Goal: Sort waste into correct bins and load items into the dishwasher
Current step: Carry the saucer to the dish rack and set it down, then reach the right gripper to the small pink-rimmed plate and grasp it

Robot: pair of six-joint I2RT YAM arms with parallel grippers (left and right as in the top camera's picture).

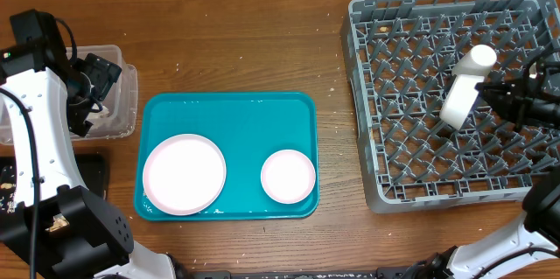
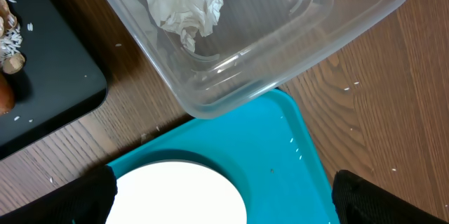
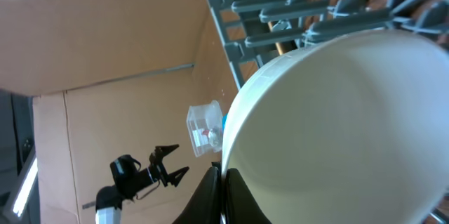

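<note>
Right gripper (image 1: 486,95) is clamped on the bowl (image 1: 462,95) by its rim, bowl tilted over the rack (image 1: 411,139) pegs; can't tell if it's touching. Risk: the thin rim pinch slips, or I release too early and the bowl tips flat or rolls across the pegs. Left gripper (image 2: 228,206) is spread wide and empty, by the tub (image 2: 337,34). Plate (image 1: 184,172) and dish (image 1: 288,176) are on the tray (image 1: 236,113).

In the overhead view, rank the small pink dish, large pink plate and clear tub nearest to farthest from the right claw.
From the right claw holding the white bowl:
1. small pink dish, right side of the teal tray.
2. large pink plate, tray's left side.
3. clear tub, far left.
</note>
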